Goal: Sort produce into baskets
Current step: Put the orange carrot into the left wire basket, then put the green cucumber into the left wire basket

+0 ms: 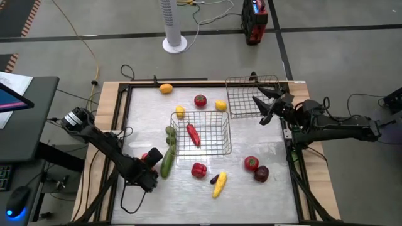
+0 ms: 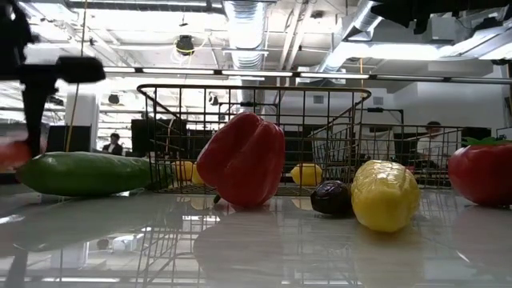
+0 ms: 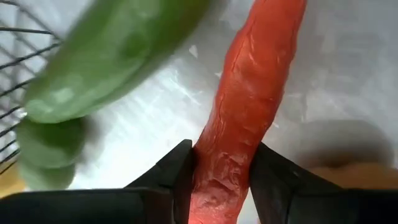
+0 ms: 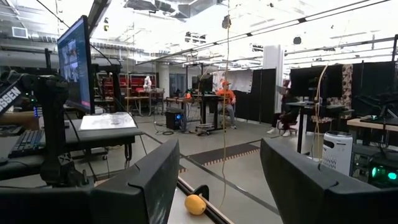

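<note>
Gripping a red chili pepper (image 3: 249, 112) beside the cucumber (image 3: 106, 62), left claw (image 3: 221, 180) closed around it.

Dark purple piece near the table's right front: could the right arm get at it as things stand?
Probably yes. The right gripper is open and empty, raised by the far basket. The dark purple piece lies on open tabletop on that arm's side, touching only the red tomato; no wire stands between.
</note>
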